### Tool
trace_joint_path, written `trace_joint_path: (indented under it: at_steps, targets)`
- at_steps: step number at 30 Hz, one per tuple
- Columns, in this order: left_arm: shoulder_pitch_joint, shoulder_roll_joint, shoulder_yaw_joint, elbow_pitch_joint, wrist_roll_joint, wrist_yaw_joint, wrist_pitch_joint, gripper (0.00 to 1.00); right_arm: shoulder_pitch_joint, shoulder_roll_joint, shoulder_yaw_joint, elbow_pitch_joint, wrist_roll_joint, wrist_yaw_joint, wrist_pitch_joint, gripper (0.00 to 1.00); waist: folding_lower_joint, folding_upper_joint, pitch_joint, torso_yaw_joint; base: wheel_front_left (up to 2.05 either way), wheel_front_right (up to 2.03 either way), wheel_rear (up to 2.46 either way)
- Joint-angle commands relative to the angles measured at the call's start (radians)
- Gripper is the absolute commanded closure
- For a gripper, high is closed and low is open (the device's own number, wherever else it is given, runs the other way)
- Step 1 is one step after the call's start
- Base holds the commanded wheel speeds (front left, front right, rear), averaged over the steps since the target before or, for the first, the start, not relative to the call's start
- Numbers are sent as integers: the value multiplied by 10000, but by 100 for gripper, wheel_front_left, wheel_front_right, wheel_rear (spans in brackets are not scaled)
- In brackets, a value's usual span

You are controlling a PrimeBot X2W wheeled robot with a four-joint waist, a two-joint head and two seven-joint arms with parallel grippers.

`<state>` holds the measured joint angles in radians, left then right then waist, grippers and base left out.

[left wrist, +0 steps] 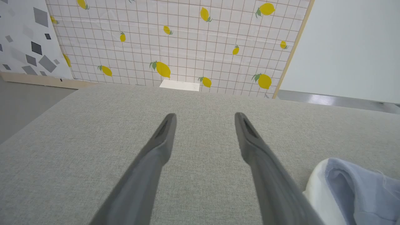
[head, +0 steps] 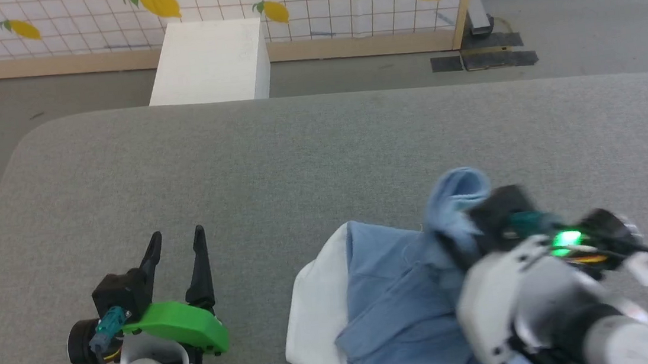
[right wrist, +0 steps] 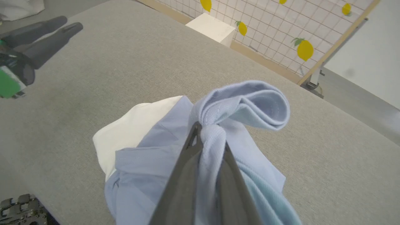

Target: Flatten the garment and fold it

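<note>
The right wrist view shows the right gripper [right wrist: 211, 137] pinching the garment [right wrist: 150, 162]. The head view's lower left shows the left gripper [head: 177, 235] wide open, empty.

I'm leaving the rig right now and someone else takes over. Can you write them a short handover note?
Left gripper: open, holding nothing, by bare table to the left of the shirt.
Right gripper: shut on a bunched blue fold of the shirt.
Shirt: crumpled in a heap at the table's near right, white part toward the left gripper.
Done: one grip taken.
Left: spread the shirt flat, then fold it.
</note>
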<state>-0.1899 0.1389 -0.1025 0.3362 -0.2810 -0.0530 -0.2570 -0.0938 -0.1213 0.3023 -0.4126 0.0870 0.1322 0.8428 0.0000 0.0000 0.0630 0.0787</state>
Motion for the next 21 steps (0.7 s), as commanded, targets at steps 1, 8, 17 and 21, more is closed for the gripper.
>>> trace_joint_path:
  at_steps: [1,8,17,21]
  targets:
    - [-162,33,12,-28,44,-49,-47,0,-399,63,436,389,110,-15,-147,100,0,0,116,142,0,0,0]
    - [-289,-68,-61,-47,60,-73,-47,0,-1679,520,2005,3297,408,-15,-866,100,0,0,408,523,0,0,0]
    - [-438,-198,-82,4,113,-106,-47,0,-2680,704,2590,6420,1530,-15,-2000,0,0,0,666,783,0,0,0]
    - [-369,-197,5,16,126,-91,-47,0,-2842,707,2773,6409,2589,-15,-2638,0,0,0,619,654,0,0,0]
